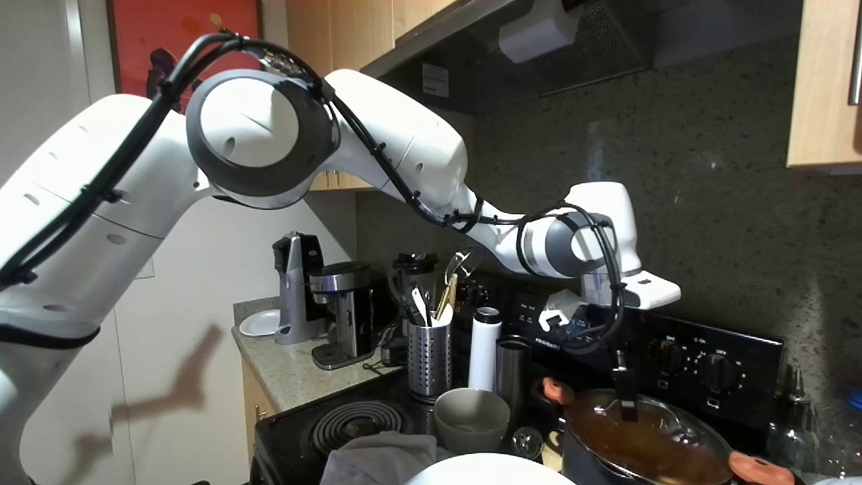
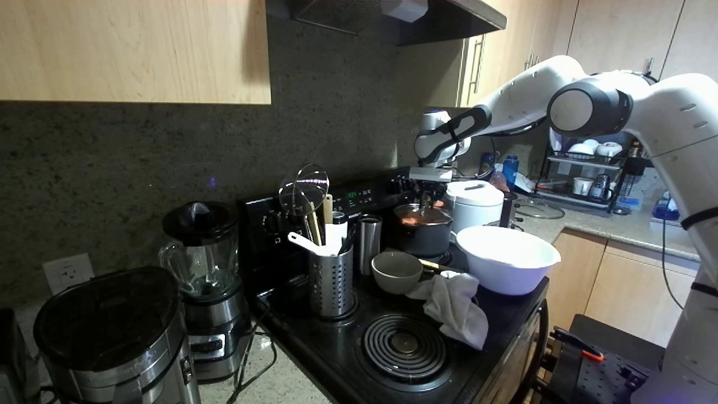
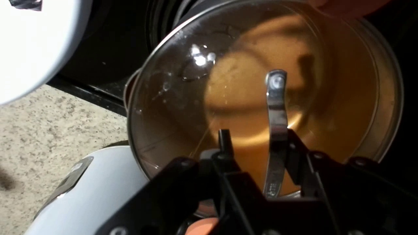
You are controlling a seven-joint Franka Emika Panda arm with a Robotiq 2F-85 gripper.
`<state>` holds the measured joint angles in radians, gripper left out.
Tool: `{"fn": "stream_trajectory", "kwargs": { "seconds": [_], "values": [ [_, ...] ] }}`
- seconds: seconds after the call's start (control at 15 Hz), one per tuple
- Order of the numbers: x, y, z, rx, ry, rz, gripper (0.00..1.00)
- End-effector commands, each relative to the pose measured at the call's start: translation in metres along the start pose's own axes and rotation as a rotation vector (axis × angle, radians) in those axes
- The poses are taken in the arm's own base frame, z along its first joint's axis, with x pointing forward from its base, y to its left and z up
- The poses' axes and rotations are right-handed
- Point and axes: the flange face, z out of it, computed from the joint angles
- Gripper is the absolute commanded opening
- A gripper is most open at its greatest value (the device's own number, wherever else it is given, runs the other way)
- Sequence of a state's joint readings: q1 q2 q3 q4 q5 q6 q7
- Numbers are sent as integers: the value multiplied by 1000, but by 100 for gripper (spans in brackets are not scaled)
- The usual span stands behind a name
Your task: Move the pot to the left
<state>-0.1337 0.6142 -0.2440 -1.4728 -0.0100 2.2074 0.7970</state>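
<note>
Partly, the tool (image 3: 258, 134) hides lid (image 3: 241, 91); pot (image 1: 583, 465) cropped.

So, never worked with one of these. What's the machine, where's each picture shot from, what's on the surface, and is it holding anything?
The white machine is a robot arm ending in a two-fingered gripper. Two pictures come from cameras standing outside it; the close-up comes from a camera on its wrist, looking past the black fingers.

The surface is a stove. On it are a pot with a glass lid, a white bowl, a grey bowl, a metal utensil holder and a crumpled cloth, among other things.

It doesn't appear to hold anything: the fingers stand apart, with the lid handle between them in the wrist view. Whether one touches it, I can't tell.
</note>
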Motion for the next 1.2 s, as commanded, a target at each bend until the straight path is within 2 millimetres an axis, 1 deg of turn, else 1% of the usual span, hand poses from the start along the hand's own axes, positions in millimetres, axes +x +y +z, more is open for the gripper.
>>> {"fn": "stream_trajectory", "kwargs": {
  "seconds": [0.0,0.07,0.13,0.2,0.27,0.53,0.8,1.13],
  "values": [
    [0,-4,-4,8,-22,45,12],
    [-1,-5,-5,11,-20,53,4],
    [-1,-5,-6,14,-20,57,1],
    [-1,-6,-7,18,-20,61,0],
    [-1,-7,-9,20,-18,72,3],
    [-2,-10,-16,24,-12,122,4],
    [-4,-13,-34,34,5,169,4],
    [-11,-17,-51,41,27,224,4]
  ]
}}
